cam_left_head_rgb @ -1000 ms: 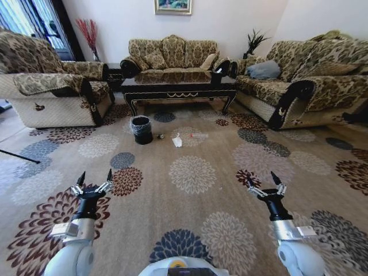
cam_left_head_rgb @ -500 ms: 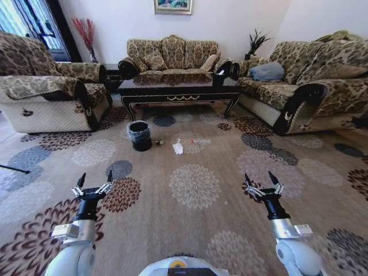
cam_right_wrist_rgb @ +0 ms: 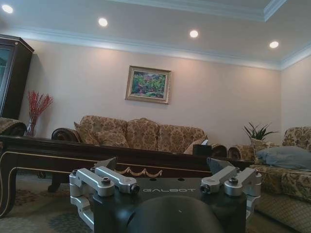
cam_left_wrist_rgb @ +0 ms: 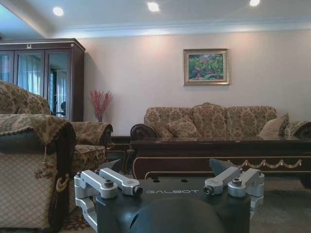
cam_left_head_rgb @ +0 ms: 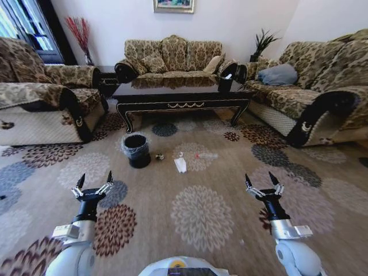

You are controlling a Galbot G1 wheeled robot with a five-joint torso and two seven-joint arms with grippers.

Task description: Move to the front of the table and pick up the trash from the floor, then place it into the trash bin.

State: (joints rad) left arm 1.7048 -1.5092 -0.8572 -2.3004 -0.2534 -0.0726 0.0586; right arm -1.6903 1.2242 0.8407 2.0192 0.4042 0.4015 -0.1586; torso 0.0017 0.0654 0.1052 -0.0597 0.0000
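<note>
The left gripper point(cam_left_head_rgb: 93, 179) hangs low in front of the robot over the patterned carpet point(cam_left_head_rgb: 195, 213), its two dark fingertips spread wide with nothing between them. The right gripper point(cam_left_head_rgb: 258, 181) is held the same way on the other side, at about the same height, fingers also wide apart and empty. Both are well apart from the litter ahead.

Farther out on the carpet, between the grippers and the table point(cam_left_head_rgb: 181, 99), lies the trash. The long white paper piece point(cam_left_head_rgb: 180, 164) sits near the middle of the floor. Just to its left is a small dark shiny wad point(cam_left_head_rgb: 160, 156), and to its right a clear plastic bottle point(cam_left_head_rgb: 205, 156) lies on its side; its red cap is at its left end.

The trash bin point(cam_left_head_rgb: 137, 150) stands upright on the carpet left of the wad and near the table's left front leg. A thin plastic liner is crumpled around its rim. Its inside looks dark, and I cannot tell whether anything is in it.

The table is long, low and glossy dark, with gold scroll ornament along its front apron. A small dark box point(cam_left_head_rgb: 225, 83) stands at its right end. Behind the table is a patterned sofa point(cam_left_head_rgb: 172, 56), with an armchair point(cam_left_head_rgb: 40, 100) to the left and another sofa point(cam_left_head_rgb: 310, 92) to the right carrying a grey cushion point(cam_left_head_rgb: 278, 75).

In the left wrist view the table's apron point(cam_left_wrist_rgb: 272, 164) runs beyond the left gripper's open fingers point(cam_left_wrist_rgb: 109, 182).
</note>
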